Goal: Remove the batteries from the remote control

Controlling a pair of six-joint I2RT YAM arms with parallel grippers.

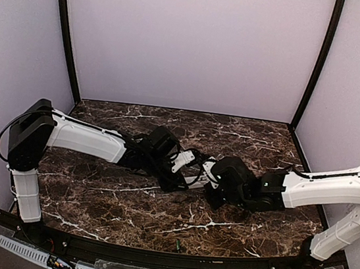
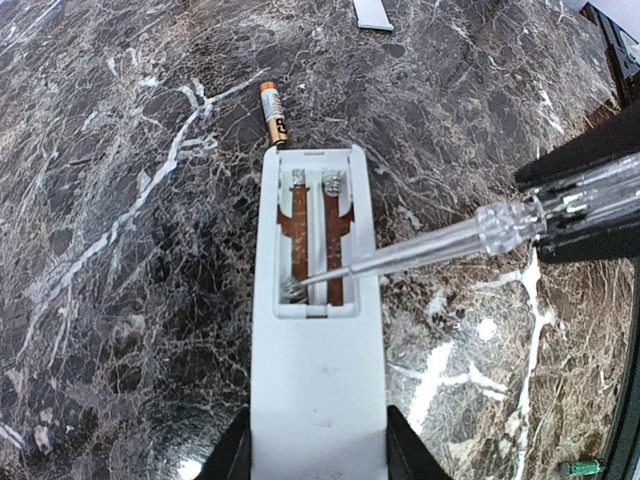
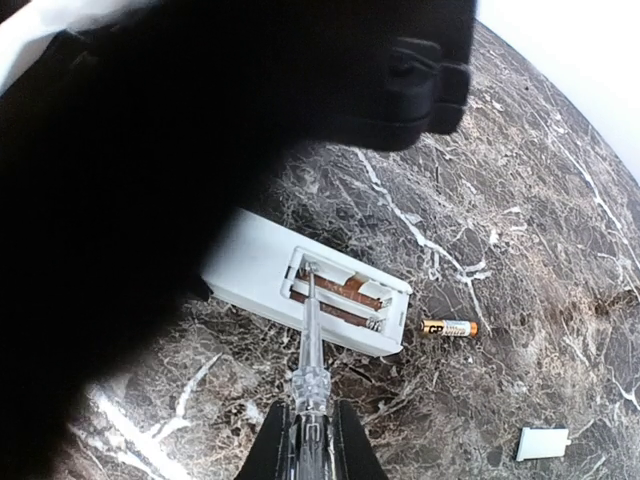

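The white remote control (image 2: 318, 380) lies back-up with its battery bay (image 2: 316, 240) open; both slots show bare brown strips and springs. My left gripper (image 2: 318, 450) is shut on the remote's near end, one jaw on each long side. My right gripper (image 3: 310, 445) is shut on a clear-handled thin tool (image 3: 310, 340); its metal tip rests inside the bay by a spring at one end. One gold-and-black battery (image 2: 272, 115) lies on the table just past the remote's open end, also in the right wrist view (image 3: 449, 327). In the top view both grippers (image 1: 194, 175) meet at the table's middle.
A small white flat cover piece (image 3: 543, 443) lies on the dark marble table (image 1: 124, 207) beyond the battery; it also shows in the left wrist view (image 2: 372, 13). The left arm's black body fills the upper left of the right wrist view. Walls enclose the table at the back and sides.
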